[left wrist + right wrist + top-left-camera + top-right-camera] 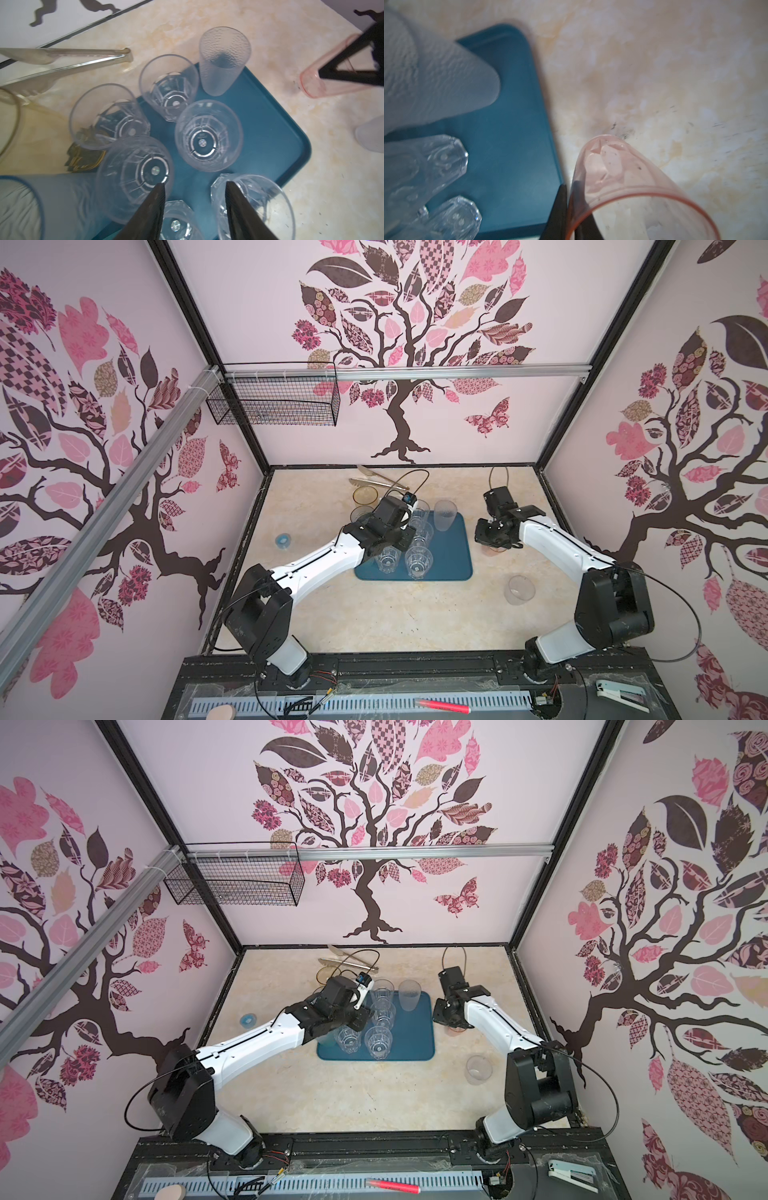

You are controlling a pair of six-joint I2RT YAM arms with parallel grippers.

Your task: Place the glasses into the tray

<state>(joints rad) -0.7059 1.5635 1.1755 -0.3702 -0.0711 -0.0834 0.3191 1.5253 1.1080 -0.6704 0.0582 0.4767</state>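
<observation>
Progress partial: at least 5 glasses [417,562] stand on the tray [453,556], left claw [195,185] parted above them, right claw [570,187] pinched shut on the pink glass [612,166] just beside the tray, with amber glass [365,494], blue glass [284,540] and clear glass [519,589] left on the worktop [374,614].

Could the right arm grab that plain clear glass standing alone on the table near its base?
Probably not just now: the right gripper is shut on the wall of the pink tinted tumbler. The plain clear glass stands alone on the marbled beige table, so once freed the way looks open.
</observation>
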